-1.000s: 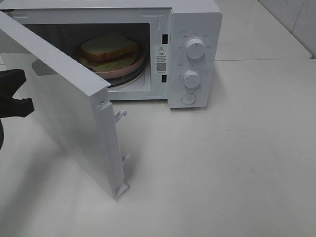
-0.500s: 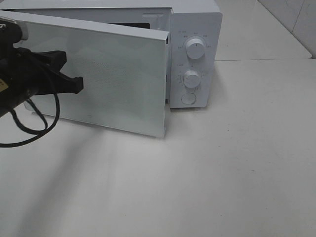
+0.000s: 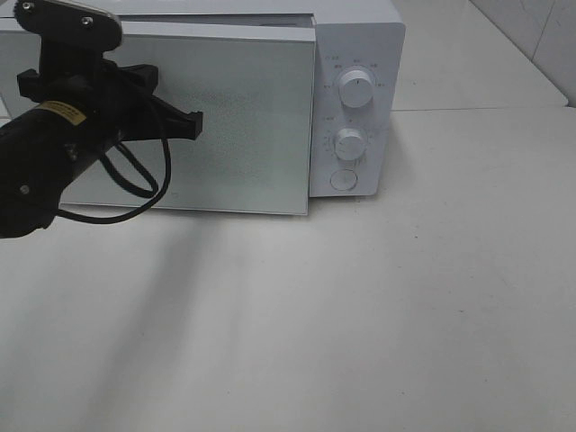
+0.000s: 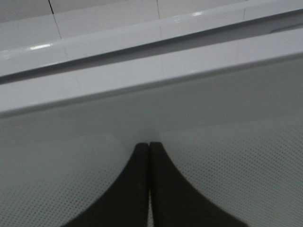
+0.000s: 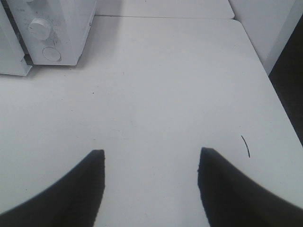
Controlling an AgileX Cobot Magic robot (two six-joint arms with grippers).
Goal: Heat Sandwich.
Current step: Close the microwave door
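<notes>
The sandwich is hidden behind the microwave door (image 3: pixel 252 117). That door stands almost flush with the white microwave (image 3: pixel 360 36), and the left wrist view shows a thin dark gap along the door's (image 4: pixel 227 113) top edge. My left gripper (image 3: pixel 193 124) is shut and holds nothing. Its tips (image 4: pixel 149 144) rest against the door's dotted glass. My right gripper (image 5: pixel 150 153) is open and holds nothing. It hovers over bare table, off to the right of the microwave (image 5: pixel 61 28), and does not show in the exterior view.
The microwave's panel has two dials (image 3: pixel 355 88) (image 3: pixel 349 142) with a round button (image 3: pixel 344 180) below them. The white table (image 3: pixel 378 315) stretches in front and to the right. A tiled wall (image 3: pixel 540 36) rises at the far right. The table's right edge (image 5: pixel 265 71) shows in the right wrist view.
The door has swung from wide open to almost closed, with my left gripper moving right against it. The sandwich and its plate have gone out of sight behind it.
</notes>
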